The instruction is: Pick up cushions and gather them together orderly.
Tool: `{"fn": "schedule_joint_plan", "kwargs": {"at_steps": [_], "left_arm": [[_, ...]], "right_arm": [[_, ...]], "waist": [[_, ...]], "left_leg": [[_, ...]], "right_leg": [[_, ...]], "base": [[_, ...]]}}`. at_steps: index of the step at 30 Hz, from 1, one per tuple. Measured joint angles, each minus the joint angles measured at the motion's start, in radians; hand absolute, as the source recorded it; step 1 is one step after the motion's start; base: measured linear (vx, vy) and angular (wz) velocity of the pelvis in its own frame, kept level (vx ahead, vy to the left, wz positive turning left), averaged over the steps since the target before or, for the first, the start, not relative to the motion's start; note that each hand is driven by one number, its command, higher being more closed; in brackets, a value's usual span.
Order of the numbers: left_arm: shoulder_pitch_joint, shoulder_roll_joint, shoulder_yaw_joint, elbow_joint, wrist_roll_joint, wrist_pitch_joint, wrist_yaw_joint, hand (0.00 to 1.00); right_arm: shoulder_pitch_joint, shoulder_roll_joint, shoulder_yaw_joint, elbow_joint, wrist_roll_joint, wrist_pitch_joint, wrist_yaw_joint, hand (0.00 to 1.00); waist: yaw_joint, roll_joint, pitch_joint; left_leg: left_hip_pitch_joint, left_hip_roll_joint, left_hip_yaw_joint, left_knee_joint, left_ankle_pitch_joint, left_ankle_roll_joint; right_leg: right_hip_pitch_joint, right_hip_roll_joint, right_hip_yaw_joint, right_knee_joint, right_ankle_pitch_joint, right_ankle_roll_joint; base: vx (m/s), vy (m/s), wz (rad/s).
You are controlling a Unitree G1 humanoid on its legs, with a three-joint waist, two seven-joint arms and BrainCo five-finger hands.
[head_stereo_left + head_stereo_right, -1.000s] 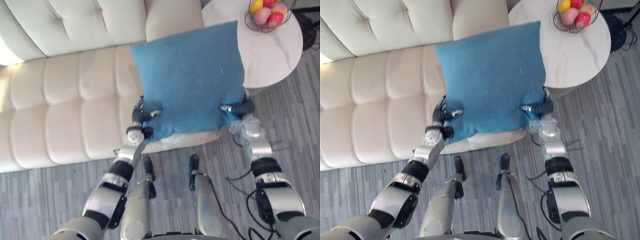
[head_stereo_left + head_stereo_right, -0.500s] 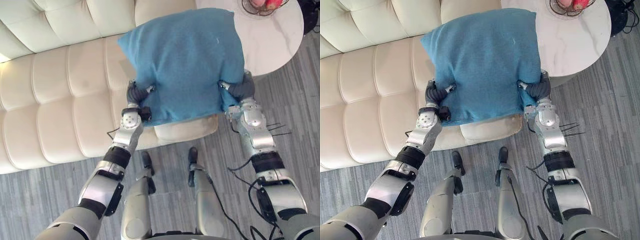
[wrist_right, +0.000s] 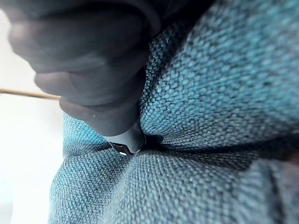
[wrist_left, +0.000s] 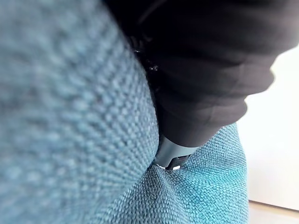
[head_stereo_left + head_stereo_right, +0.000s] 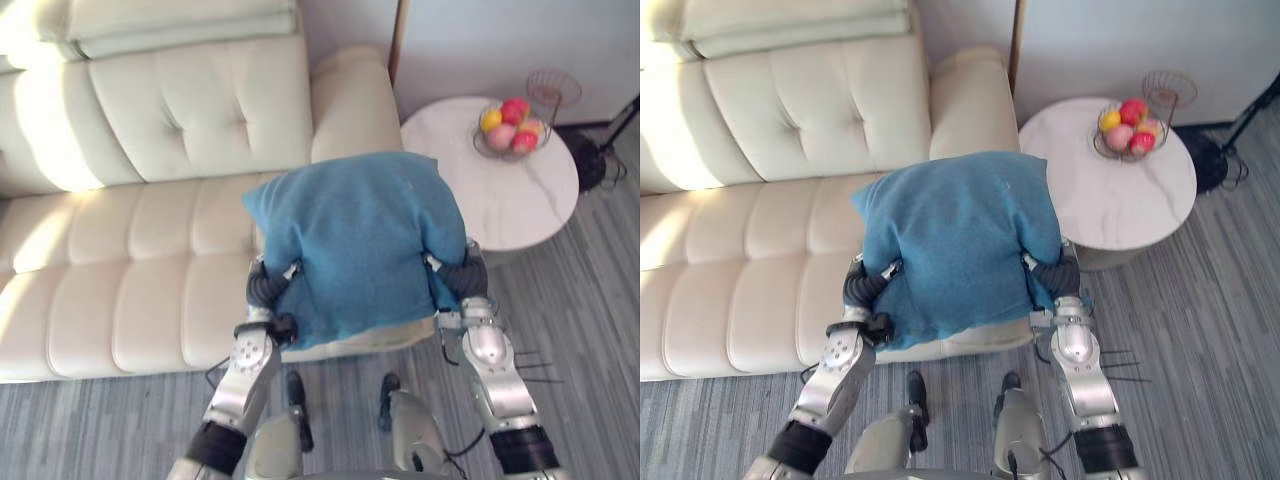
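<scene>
Above the cream sofa's right end, a blue cushion is held up, its near corners clenched by the left hand and right hand.

Teal-blue woven cushion, plump, square. I hold it above the sofa at its right end, pinched between left hand and right hand.

Bright daylight, sunlit patch on sofa
</scene>
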Motion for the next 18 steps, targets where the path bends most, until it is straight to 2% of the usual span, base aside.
{"fn": "schedule_joint_plan", "kwargs": {"at_steps": [2,6,8,9,10,11,12,14,15,16,17,18], "left_arm": [[0.024,-0.001,0.0,-0.021,0.007,-0.007,-0.004,1.0],[0.026,-0.003,0.0,-0.03,0.025,-0.008,-0.008,1.0],[0.014,-0.026,-0.001,-0.035,0.027,-0.007,-0.009,1.0],[0.005,-0.036,-0.002,-0.035,0.027,-0.005,-0.009,1.0],[0.002,-0.04,-0.003,-0.034,0.026,-0.005,-0.009,1.0],[0.002,-0.04,-0.007,-0.033,0.026,-0.005,-0.008,1.0],[-0.005,-0.037,-0.027,-0.032,0.025,-0.005,-0.009,1.0],[-0.027,-0.037,-0.073,-0.032,0.02,-0.006,-0.019,1.0],[-0.044,-0.037,-0.091,-0.032,0.009,-0.006,-0.036,1.0],[-0.046,-0.036,-0.091,-0.031,0.005,-0.006,-0.04,1.0],[-0.046,-0.038,-0.091,-0.023,0.0,-0.006,-0.041,1.0],[-0.045,-0.036,-0.091,-0.005,-0.001,-0.003,-0.043,1.0]], "right_arm": [[0.02,0.01,0.0,0.0,-0.001,-0.008,0.0,1.0],[0.036,0.021,0.0,0.0,-0.005,-0.009,-0.006,1.0],[0.034,0.015,-0.006,-0.001,-0.01,-0.009,-0.026,1.0],[0.026,0.013,-0.018,-0.001,-0.016,-0.008,-0.03,1.0],[0.006,0.004,-0.021,-0.001,-0.036,-0.006,-0.036,1.0],[-0.001,-0.004,-0.021,-0.001,-0.04,-0.006,-0.042,1.0],[-0.005,-0.021,-0.032,-0.001,-0.042,-0.006,-0.052,1.0],[-0.009,-0.03,-0.079,-0.001,-0.045,-0.006,-0.061,1.0],[-0.019,-0.028,-0.107,-0.001,-0.064,-0.005,-0.066,1.0],[-0.023,-0.025,-0.111,-0.001,-0.073,-0.005,-0.066,1.0],[-0.026,-0.022,-0.113,-0.001,-0.079,-0.003,-0.066,1.0],[-0.022,-0.013,-0.114,-0.001,-0.081,0.003,-0.065,1.0]], "waist": [[0.003,0.004,-0.017],[0.014,0.009,-0.053],[-0.002,0.015,-0.061],[-0.008,0.013,-0.06],[-0.01,0.019,-0.062],[-0.013,0.024,-0.064],[-0.02,0.029,-0.07],[-0.026,0.043,-0.085],[-0.025,0.042,-0.092],[-0.02,0.033,-0.093],[-0.012,0.027,-0.092],[-0.015,0.02,-0.088]], "left_leg": [[-0.001,-0.004,-0.026,-0.007,0.0,0.0],[-0.077,-0.003,-0.116,0.011,0.012,0.003],[-0.144,0.034,-0.004,0.008,-0.023,0.056],[-0.156,0.078,0.164,0.033,-0.044,0.088],[-0.17,0.147,0.4,0.088,-0.071,0.136],[-0.166,0.179,0.495,0.113,-0.083,0.165],[-0.16,0.224,0.654,0.166,-0.102,0.197],[-0.17,0.244,0.734,0.216,-0.094,0.187],[-0.205,0.22,0.713,0.235,-0.07,0.192],[-0.215,0.197,0.699,0.25,-0.084,0.208],[-0.225,0.168,0.68,0.278,-0.117,0.227],[-0.227,0.123,0.642,0.313,-0.155,0.238]], "right_leg": [[0.033,-0.002,-0.023,-0.022,-0.001,0.002],[0.06,-0.01,-0.156,-0.041,0.0,0.0],[0.071,-0.035,-0.298,-0.043,0.005,-0.007],[0.094,-0.064,-0.366,-0.053,0.005,-0.007],[0.117,-0.069,-0.434,-0.05,0.004,-0.006],[0.134,-0.074,-0.464,-0.052,0.004,-0.006],[0.174,-0.088,-0.524,-0.056,0.005,-0.005],[0.224,-0.104,-0.612,-0.069,0.008,0.006],[0.245,-0.139,-0.66,-0.058,-0.008,0.032],[0.254,-0.164,-0.671,-0.042,-0.021,0.05],[0.262,-0.202,-0.679,0.009,-0.025,0.057],[0.261,-0.276,-0.649,0.123,-0.017,0.035]], "base": [[-0.04,0.023,0.48],[-0.04,-0.006,0.93],[-0.05,0.031,1.99],[0.0,0.103,2.17],[0.03,0.109,1.89],[0.07,0.089,1.91],[0.09,0.093,1.7],[0.15,0.225,2.19],[0.18,0.261,1.99],[0.15,0.21,1.45],[0.18,0.256,1.06],[0.19,0.297,1.08]]}}
